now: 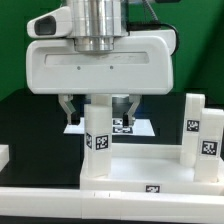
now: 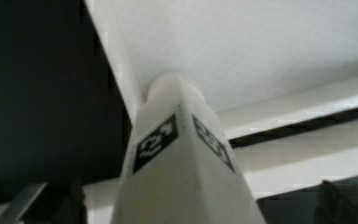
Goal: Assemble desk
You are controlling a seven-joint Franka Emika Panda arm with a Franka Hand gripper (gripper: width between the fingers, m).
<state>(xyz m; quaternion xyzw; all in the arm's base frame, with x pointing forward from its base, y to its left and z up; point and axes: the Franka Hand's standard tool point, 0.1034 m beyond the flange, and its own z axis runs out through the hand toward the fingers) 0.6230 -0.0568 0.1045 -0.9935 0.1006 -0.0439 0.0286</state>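
Your gripper (image 1: 98,106) is hanging straight down over an upright leg (image 1: 97,140), jaws released, standing apart on both sides. The leg is standing on the tabletop (image 1: 130,172); another leg (image 1: 204,140) is waiting at the exterior view's right.

Exterior view: camera set low, close to table level, facing the assembly head-on at near range. The gripper (image 1: 98,106) body fills the upper half of the frame; the tabletop (image 1: 150,172) rim crosses the foreground, and the marker board (image 1: 128,127) lies behind on the black table (image 1: 30,125).

Wrist view: camera on the wrist, looking down past the fingers at very close range. One upright leg (image 2: 179,160) dominates the frame, slightly blurred.

Shared coverage: the same leg (image 1: 97,140), standing beneath the gripper, and part of the white tabletop (image 2: 282,60) surface around it.
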